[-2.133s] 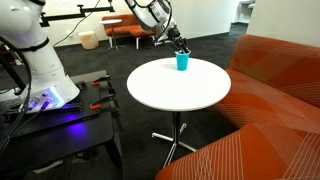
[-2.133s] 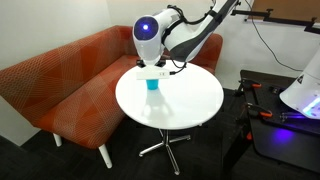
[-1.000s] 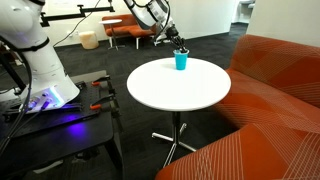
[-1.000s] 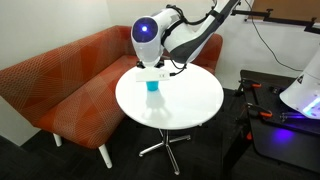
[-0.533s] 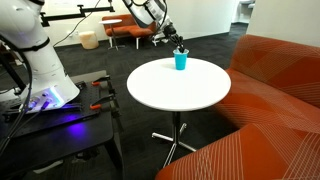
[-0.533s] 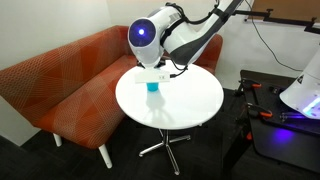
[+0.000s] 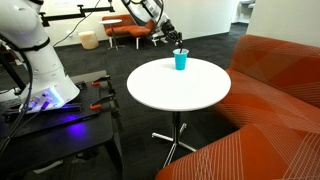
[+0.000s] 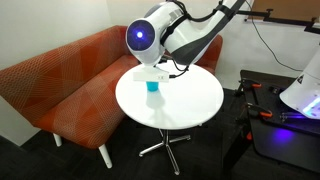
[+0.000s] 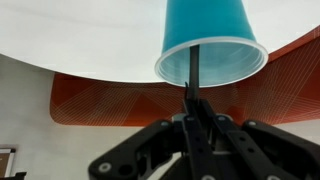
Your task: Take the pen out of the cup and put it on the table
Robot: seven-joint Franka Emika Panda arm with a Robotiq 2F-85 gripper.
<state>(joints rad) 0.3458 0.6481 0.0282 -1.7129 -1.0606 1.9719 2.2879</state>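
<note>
While the jaws were clamped on the pen [image 9: 193,72], you were in the lift-out step: the gripper [image 9: 196,100] hung above the teal cup [image 9: 205,30], which stood upright near the edge of the round white table [image 7: 175,90]. In the wrist view the pen's long axis ran in line with the fingers into the cup's mouth, close to upright, its lower end hidden by the cup's wall. The next move, I judge, called for a straight rise until the tip cleared the rim, then a sideways carry to bare tabletop
</note>
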